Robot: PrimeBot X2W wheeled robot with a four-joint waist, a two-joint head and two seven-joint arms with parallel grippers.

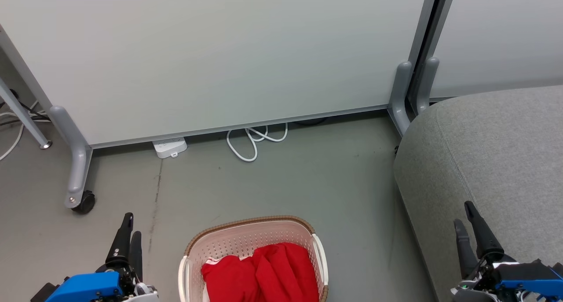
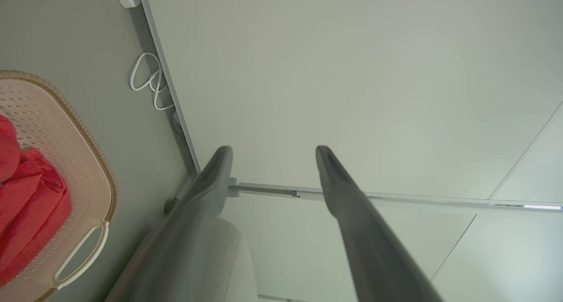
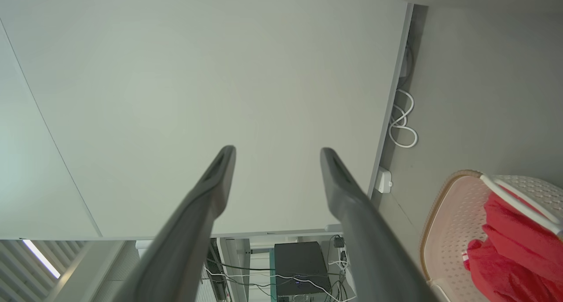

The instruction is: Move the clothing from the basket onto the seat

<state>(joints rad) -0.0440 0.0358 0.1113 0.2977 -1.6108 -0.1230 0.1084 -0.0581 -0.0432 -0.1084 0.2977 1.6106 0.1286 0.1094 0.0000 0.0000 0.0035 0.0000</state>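
The cream basket (image 1: 250, 223) with a brown rim stands on the floor at the bottom centre, and the red clothing (image 1: 268, 271) lies bunched inside it. At the right is the grey seat (image 1: 497, 152). My left gripper (image 1: 132, 225) hovers left of the basket, open and empty. My right gripper (image 1: 463, 213) is over the seat's front edge, open and empty. In the left wrist view the left gripper (image 2: 272, 150) points at the partition, with the basket (image 2: 66, 130) and clothing (image 2: 26, 196) at the left. The right gripper (image 3: 277, 150) has the basket (image 3: 448, 214) and clothing (image 3: 506, 240) at its lower right.
A white partition panel (image 1: 220, 51) on grey feet with a castor (image 1: 83, 201) closes off the back. A white power strip (image 1: 170, 147) and a looped white cable (image 1: 255, 141) lie at its base. Bare grey floor (image 1: 286, 183) spreads between partition, basket and seat.
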